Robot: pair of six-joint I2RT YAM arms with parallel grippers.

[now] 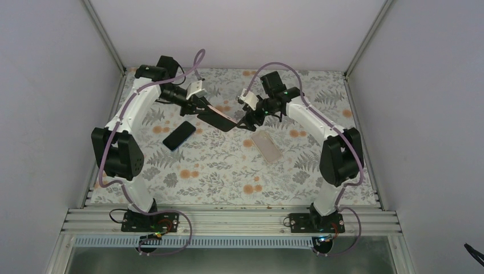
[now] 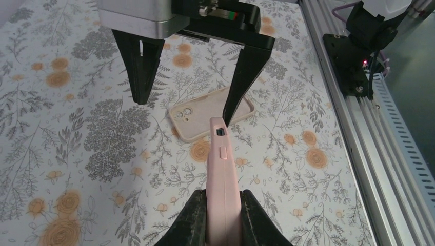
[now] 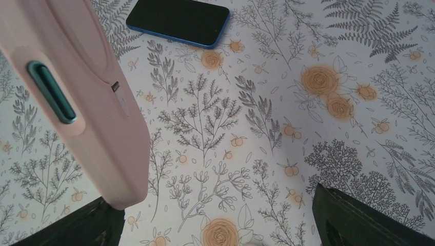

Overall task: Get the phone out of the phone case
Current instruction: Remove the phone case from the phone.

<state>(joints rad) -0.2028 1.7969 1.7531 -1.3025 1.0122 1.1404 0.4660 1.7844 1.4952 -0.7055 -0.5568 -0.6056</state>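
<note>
- Top camera sits high behind the arm bases [image 1: 140, 220], tilted down and forward, far enough back to take in the entire floral table [image 1: 228, 171].
- Left wrist camera is high, sighting along the pink phone case [image 2: 223, 174] between its own fingers [image 2: 192, 223], out toward the right gripper's open fingers.
- Right wrist camera hangs close, aimed down at the table, with that pink phone case filling its left side.
- Shared ground: the blue phone [image 3: 179, 20] shows in the top and right wrist views, the empty case [image 2: 210, 115] in the top and left wrist views.

The pink case [image 3: 97, 128] runs off the right wrist view's top-left; its lower end is in plain view.
</note>
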